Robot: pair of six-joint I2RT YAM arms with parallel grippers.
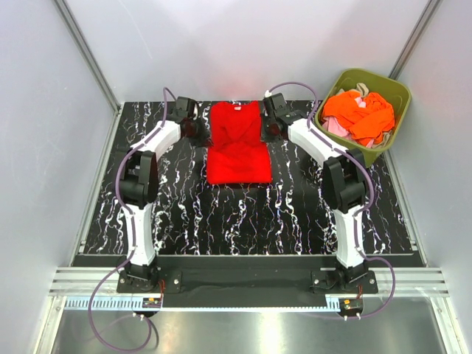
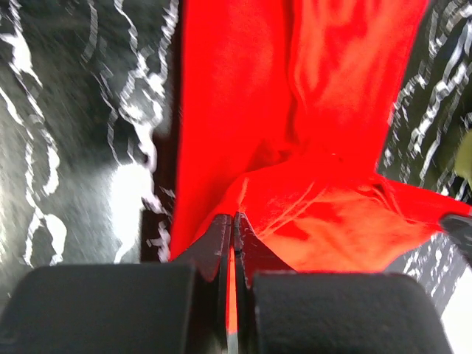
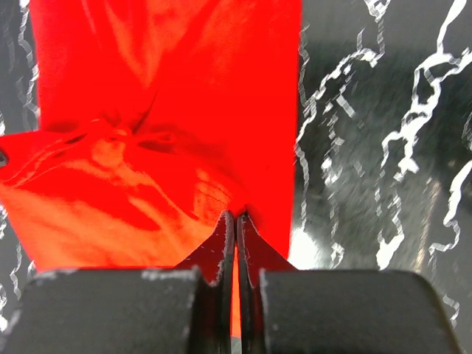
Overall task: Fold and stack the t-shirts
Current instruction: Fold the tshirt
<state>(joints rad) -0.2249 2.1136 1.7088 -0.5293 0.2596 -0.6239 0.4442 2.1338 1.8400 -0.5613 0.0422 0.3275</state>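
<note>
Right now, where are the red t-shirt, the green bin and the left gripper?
red t-shirt [image 1: 237, 161], top view, flat lower half.
green bin [image 1: 376, 77], top view, far rim.
left gripper [image 2: 233, 220], left wrist view, between its fingertips.

Top view is bright and even for me, light from overhead, hottest on the far wall [image 1: 236, 29]; shadows soft. The red t-shirt [image 1: 237, 144] is oversaturated, so folds barely read. Both wrist views are soft, marble veins smeared. White glare on the glossy table [image 2: 133, 195] left of the cloth; another patch right of it in the right wrist view.
</note>
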